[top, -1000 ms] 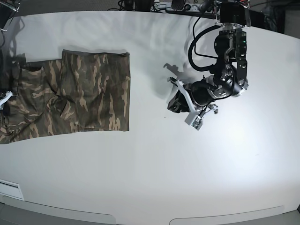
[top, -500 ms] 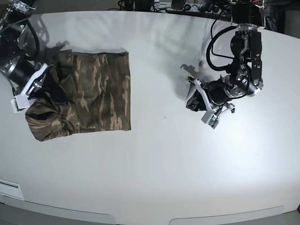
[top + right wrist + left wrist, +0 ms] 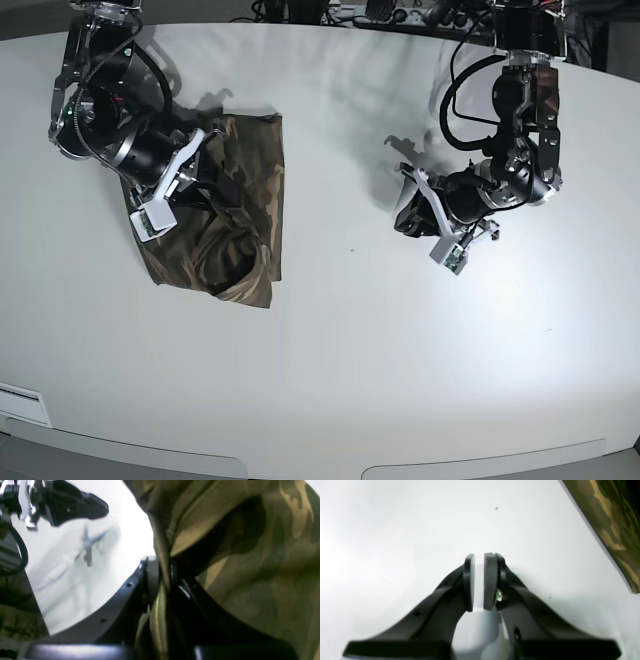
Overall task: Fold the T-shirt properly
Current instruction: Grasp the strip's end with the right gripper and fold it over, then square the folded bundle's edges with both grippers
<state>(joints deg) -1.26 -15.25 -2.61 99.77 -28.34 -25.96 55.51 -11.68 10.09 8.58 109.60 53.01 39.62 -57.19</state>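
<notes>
The camouflage T-shirt (image 3: 245, 215) lies bunched and partly doubled over on the white table (image 3: 330, 340), left of centre. My right gripper (image 3: 212, 195) is over it, shut on a fold of the cloth. In the right wrist view the gripper (image 3: 162, 565) pinches an olive and tan fold of the T-shirt (image 3: 250, 567), which hangs across the fingers. My left gripper (image 3: 405, 210) hovers over bare table well to the right of the shirt. In the left wrist view it (image 3: 479, 557) is empty with the pads almost touching, and only a corner of the T-shirt (image 3: 610, 522) shows.
Cables and equipment (image 3: 380, 12) line the table's far edge. The left arm (image 3: 62, 502) shows at the top left of the right wrist view. A white label (image 3: 20, 405) sits at the table's near left edge.
My right gripper has carried the shirt's left part up and to the right over the rest, so the shirt is narrower and bunched. My left arm has barely moved in the last half second.
</notes>
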